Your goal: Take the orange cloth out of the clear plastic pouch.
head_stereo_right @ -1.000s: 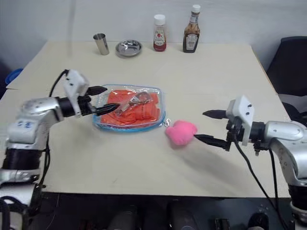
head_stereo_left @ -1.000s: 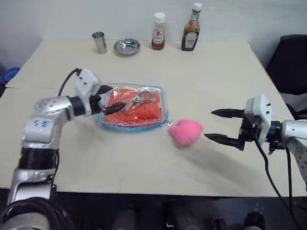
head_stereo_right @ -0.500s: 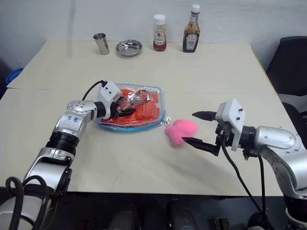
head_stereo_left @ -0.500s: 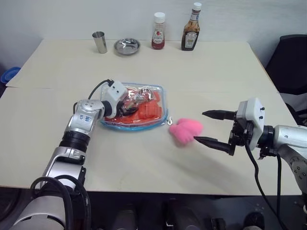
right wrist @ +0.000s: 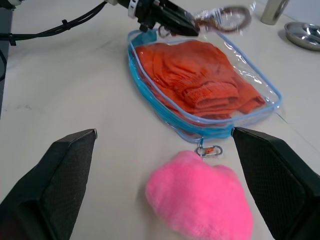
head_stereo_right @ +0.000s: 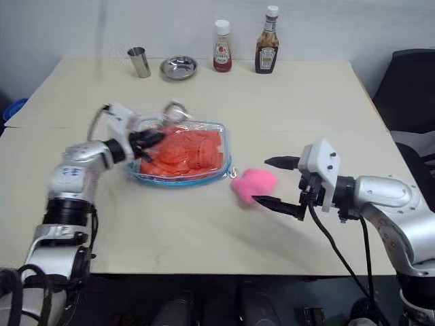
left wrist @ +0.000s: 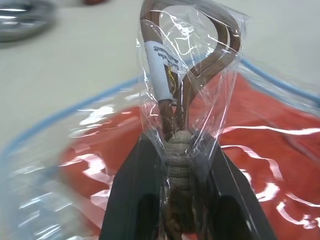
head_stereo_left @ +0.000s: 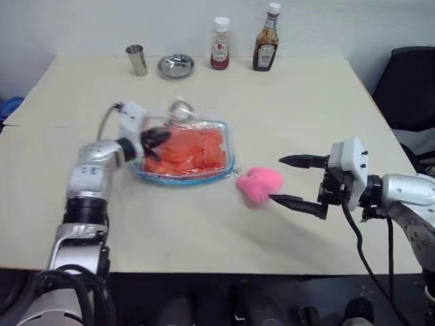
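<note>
The left gripper (left wrist: 177, 165), wide open above the clear plastic pouch (head_stereo_left: 187, 151) a second ago, has closed on a small clear packet (left wrist: 187, 75) with a brown clip and lifted it above the pouch's left end. The orange cloth (head_stereo_left: 187, 148) remains inside the pouch on the table (head_stereo_left: 272, 102). Right of it lies the pink plush ball (head_stereo_left: 260, 185). The right gripper (head_stereo_left: 293, 180) stays wide open and empty, now nearer the ball.
</note>
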You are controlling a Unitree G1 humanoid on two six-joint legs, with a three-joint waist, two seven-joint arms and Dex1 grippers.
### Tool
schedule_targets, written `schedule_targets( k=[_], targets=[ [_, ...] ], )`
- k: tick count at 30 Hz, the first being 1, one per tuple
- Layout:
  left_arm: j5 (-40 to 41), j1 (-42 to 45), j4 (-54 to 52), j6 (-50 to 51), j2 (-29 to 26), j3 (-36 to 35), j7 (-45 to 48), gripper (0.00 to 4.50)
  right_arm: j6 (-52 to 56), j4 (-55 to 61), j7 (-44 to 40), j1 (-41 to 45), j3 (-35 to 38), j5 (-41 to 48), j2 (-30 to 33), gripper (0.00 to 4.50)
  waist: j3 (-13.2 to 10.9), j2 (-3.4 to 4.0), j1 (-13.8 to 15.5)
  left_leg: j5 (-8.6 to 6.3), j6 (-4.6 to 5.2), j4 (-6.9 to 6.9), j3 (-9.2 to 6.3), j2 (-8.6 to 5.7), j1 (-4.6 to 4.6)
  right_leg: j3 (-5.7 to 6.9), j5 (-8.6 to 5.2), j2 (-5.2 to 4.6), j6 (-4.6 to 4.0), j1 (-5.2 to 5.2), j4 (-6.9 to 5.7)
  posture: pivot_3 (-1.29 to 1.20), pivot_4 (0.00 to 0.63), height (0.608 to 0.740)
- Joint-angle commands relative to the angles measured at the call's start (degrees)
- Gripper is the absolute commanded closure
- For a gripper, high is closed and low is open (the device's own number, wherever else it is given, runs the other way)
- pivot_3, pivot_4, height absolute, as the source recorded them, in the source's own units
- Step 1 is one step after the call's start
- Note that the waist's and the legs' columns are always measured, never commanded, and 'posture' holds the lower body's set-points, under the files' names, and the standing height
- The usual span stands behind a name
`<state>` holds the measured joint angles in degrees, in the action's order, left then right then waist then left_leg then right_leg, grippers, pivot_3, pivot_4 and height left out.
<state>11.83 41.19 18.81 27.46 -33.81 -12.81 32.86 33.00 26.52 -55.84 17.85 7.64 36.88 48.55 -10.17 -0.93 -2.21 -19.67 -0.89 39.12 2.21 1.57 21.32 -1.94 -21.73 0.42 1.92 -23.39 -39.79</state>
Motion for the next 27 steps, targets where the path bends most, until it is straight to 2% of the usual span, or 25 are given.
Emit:
schedule_targets(
  k=[1,4,8,12,13,14,16,18,21,24,27],
  targets=[
    [3.11,-7.92,-8.02,7.12,-3.94,-12.55,-6.83,3.64,-1.72,-0.84,-2.29,2.86,-1.9,0.11,-0.77,0.0,0.0,0.0,-0.26,0.0,0.0,0.0,0.0,0.0,0.0,-0.01,0.0,0.0,0.0,-0.01,0.01,0.0,0.15,0.74],
    [2.77,-16.14,-11.15,11.12,-6.06,-20.09,-11.34,3.64,-1.84,-2.17,-4.03,5.32,-3.97,0.47,-1.8,0.0,0.02,-0.04,-0.1,0.0,0.0,0.01,-0.02,0.01,-0.01,0.01,0.0,-0.02,0.0,0.0,0.03,0.0,0.15,0.74],
    [3.39,-23.25,-13.85,14.01,-5.64,-24.94,-14.87,3.64,-2.66,-4.63,-6.32,8.38,-6.88,-0.79,-3.24,0.0,0.07,-0.17,0.84,-0.01,0.02,0.04,-0.06,-0.02,0.01,0.05,0.0,-0.07,0.0,0.02,0.03,0.0,0.15,0.74],
    [3.28,-29.21,-16.65,14.86,-4.52,-26.75,-16.58,2.84,-3.95,-7.97,-8.08,11.34,-9.43,-2.49,-4.84,0.0,0.2,-0.39,1.25,-0.06,0.1,0.04,-0.11,-0.07,0.02,0.06,0.0,-0.14,0.0,0.09,0.14,0.0,0.15,0.74],
    [3.1,-30.13,-17.3,14.94,-4.54,-26.93,-17.07,2.45,-4.12,-8.48,-8.4,11.83,-9.75,-2.69,-5.06,0.0,0.22,-0.41,1.25,-0.08,0.13,0.04,-0.11,-0.07,0.03,0.06,0.0,-0.14,0.0,0.09,0.17,0.0,0.15,0.74],
    [3.07,-31.1,-18.26,15.39,-4.6,-27.42,-17.52,2.3,-4.21,-8.89,-8.81,12.24,-10.0,-2.73,-5.22,0.0,0.22,-0.42,1.24,-0.09,0.15,0.04,-0.11,-0.07,0.03,0.06,0.0,-0.14,0.0,0.09,0.16,0.0,0.15,0.74],
    [3.51,-32.59,-19.82,16.31,-4.97,-28.54,-17.96,1.67,-4.31,-9.48,-9.49,12.68,-10.22,-2.88,-5.41,0.0,0.23,-0.44,0.95,-0.09,0.15,0.02,-0.11,-0.06,0.04,0.06,0.0,-0.14,0.0,0.08,0.16,0.0,0.15,0.74],
    [6.41,-33.78,-21.7,18.21,-6.42,-31.67,-15.71,1.13,-4.58,-10.18,-10.1,12.8,-10.27,-3.24,-5.34,0.0,0.25,-0.47,0.68,-0.09,0.15,0.01,-0.11,-0.06,0.03,0.06,0.0,-0.13,0.0,0.08,0.15,0.0,0.15,0.74],
    [10.61,-34.94,-24.02,19.03,-8.44,-34.33,-10.87,1.13,-4.7,-10.62,-10.37,12.74,-10.11,-3.64,-5.29,0.0,0.25,-0.5,0.46,-0.09,0.14,-0.02,-0.11,-0.04,0.03,0.08,0.0,-0.13,0.0,0.07,0.15,0.0,0.15,0.74],
    [19.13,-38.95,-32.0,18.92,-12.89,-36.38,2.52,1.13,-4.41,-9.95,-10.07,11.56,-9.31,-3.56,-4.87,0.0,0.24,-0.52,0.34,-0.1,0.1,-0.06,-0.11,-0.02,0.03,0.08,0.0,-0.11,-0.01,0.04,0.15,0.0,0.15,0.74],
    [24.71,-38.82,-38.35,18.66,-17.6,-33.37,10.47,1.13,-4.02,-9.31,-9.5,10.57,-8.67,-3.47,-4.65,0.0,0.23,-0.5,0.57,-0.1,0.06,-0.07,-0.12,-0.03,0.03,0.08,0.0,-0.12,-0.01,0.07,0.22,0.0,0.15,0.74]
  ],
)
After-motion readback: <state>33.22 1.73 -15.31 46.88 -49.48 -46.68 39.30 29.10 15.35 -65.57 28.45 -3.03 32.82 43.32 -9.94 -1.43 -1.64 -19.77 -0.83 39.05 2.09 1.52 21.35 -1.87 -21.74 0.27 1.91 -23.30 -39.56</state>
